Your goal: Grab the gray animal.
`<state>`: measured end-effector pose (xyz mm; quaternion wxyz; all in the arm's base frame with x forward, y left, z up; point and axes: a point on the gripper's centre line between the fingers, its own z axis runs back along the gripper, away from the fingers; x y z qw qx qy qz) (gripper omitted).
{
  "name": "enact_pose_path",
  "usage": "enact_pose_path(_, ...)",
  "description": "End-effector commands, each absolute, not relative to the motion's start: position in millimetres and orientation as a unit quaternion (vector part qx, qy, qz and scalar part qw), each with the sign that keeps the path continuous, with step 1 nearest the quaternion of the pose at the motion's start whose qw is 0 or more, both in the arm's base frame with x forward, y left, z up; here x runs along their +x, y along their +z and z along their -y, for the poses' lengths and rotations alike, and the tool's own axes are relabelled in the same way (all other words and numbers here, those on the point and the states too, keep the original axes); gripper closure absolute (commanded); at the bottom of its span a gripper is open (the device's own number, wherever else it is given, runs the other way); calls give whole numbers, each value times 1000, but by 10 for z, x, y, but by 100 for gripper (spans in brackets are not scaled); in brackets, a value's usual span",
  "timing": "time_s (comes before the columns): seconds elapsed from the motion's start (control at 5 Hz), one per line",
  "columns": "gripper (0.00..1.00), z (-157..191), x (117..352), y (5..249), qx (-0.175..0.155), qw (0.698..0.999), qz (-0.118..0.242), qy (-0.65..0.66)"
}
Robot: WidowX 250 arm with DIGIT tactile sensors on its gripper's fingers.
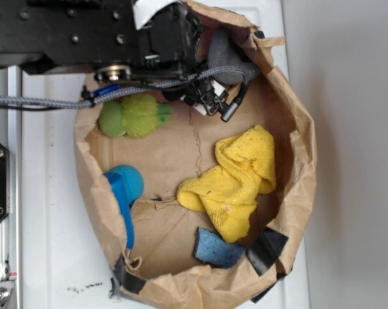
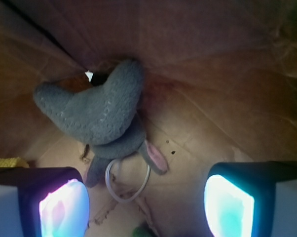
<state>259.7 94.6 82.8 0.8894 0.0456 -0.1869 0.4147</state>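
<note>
The gray animal (image 2: 101, 111) lies on the brown paper floor against the bag wall, its curved dark gray body uppermost. A pinkish limb (image 2: 156, 155) and a thin white loop (image 2: 128, 182) point toward me. My gripper (image 2: 146, 207) is open, with nothing between its fingers (image 2: 64, 207), and sits a little short of the loop. In the exterior view the gray animal (image 1: 229, 55) shows at the bag's top edge, partly hidden by the arm. My gripper (image 1: 210, 103) hangs just below it.
A crumpled brown paper bag (image 1: 297, 129) walls everything in. Inside lie a fuzzy lime-green toy (image 1: 135, 116) close to the gripper, a blue scoop (image 1: 124, 187), a yellow cloth (image 1: 236, 177) and a small blue patch (image 1: 216, 250).
</note>
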Motion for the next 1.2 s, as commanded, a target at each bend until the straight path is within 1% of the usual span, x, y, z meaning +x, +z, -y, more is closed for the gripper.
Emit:
enact_pose_path(0.0, 0, -1096, 2567, 1081, 45, 878, 220, 422)
enact_pose_path(0.2, 0, -1096, 2567, 1081, 45, 878, 220, 422)
enact_pose_path(0.4, 0, -940, 2648, 1047, 42, 880, 230, 413)
enact_pose_path(0.6, 0, -773, 2681, 982, 44, 887, 230, 399)
enact_pose_path(0.8, 0, -596, 2691, 949, 39, 896, 216, 385)
enact_pose_path(1.0, 0, -536, 2737, 919, 39, 898, 204, 387)
